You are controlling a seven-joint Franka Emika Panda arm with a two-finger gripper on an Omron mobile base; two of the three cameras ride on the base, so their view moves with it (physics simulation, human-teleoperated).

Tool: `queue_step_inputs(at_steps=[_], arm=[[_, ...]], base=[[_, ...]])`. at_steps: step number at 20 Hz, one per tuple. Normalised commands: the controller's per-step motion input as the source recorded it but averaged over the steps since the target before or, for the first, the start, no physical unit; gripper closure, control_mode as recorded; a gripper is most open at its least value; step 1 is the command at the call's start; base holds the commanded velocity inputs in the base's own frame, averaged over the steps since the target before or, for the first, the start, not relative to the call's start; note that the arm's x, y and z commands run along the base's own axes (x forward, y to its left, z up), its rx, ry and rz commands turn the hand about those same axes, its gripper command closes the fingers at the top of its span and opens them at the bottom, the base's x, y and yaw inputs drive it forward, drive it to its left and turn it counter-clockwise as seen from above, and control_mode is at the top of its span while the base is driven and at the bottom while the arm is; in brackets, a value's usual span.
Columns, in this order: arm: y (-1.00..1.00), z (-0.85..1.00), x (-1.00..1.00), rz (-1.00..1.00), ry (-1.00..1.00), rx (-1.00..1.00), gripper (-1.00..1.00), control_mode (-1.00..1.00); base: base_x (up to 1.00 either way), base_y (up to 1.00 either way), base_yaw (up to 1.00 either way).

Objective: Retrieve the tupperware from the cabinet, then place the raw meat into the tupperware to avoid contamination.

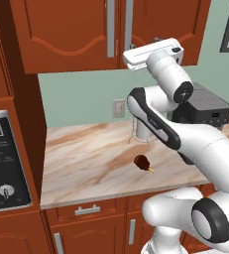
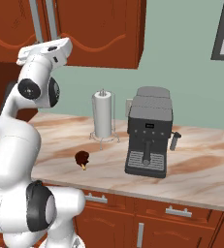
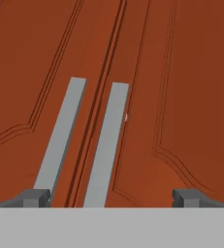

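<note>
A: Cabinet status?
B: Both doors closed, up on the far wall.
A: Gripper state?
B: Released, jaws wide, facing the two door handles.
A: Raw meat location?
B: On the counter, near the paper-towel roll.

The white arm rises from the lower right of the left base view, bends at the elbow and reaches up, with the gripper jaws standing wide apart, holding nothing.
</note>
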Motion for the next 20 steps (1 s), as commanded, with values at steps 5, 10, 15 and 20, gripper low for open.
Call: queue_step_inputs(at_steps=[5,10,15,20], arm=[[0.16,0.00,0.26,0.00,0.04,0.00,-1.00,-1.00],[0.07,0.00,0.24,0.00,0.04,0.00,-1.00,-1.00],[0.00,0.00,0.22,0.00,0.03,0.00,-1.00,-1.00],[0.01,0.00,0.25,0.00,0.01,0.00,-1.00,-1.00]], base=[[0.00,0.00,0.00],[0.00,0.00,0.00],[0.00,0.00,0.00],[0.00,0.00,0.00]])
